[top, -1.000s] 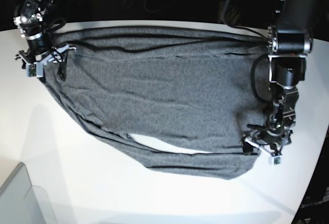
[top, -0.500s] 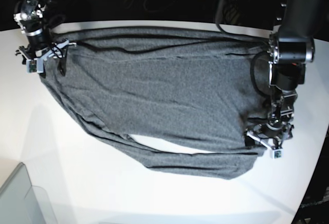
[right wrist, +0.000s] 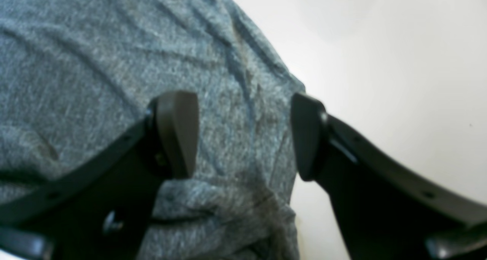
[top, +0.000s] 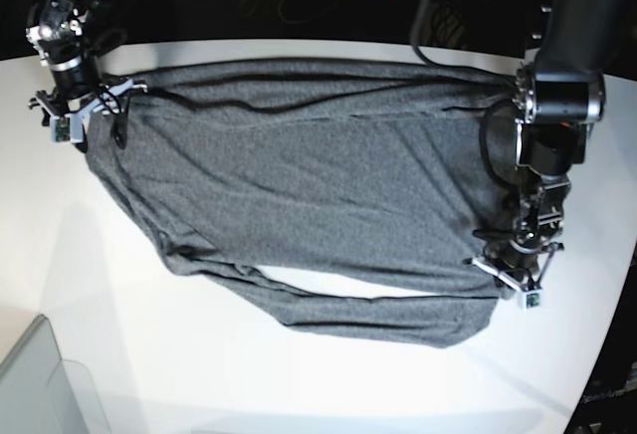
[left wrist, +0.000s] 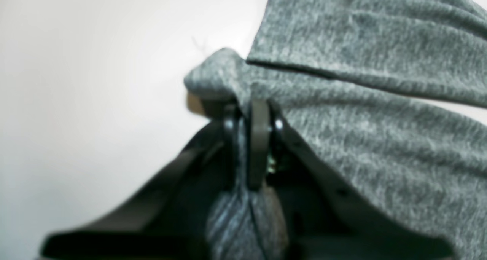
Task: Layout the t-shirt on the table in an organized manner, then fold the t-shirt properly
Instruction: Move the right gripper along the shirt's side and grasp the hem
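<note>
Left wrist view: pinched t-shirt (left wrist: 380, 157) fold in left gripper (left wrist: 253, 138), presumably for spreading; right gripper (right wrist: 243, 134) spread above its edge.

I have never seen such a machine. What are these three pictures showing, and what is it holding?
This is a robot with two arms, working over a white table. One picture looks down on the whole scene; the other two come from small cameras mounted at each arm's wrist, looking along its pincer. A dark grey t-shirt lies spread on the table, creased and slightly crooked. The left pincer, on the right side of the overview, is shut on a fold of the shirt's edge; its close-up shows cloth squeezed between the fingers. The right pincer, at the upper left, is open, its fingers apart over the cloth and holding nothing.
</note>
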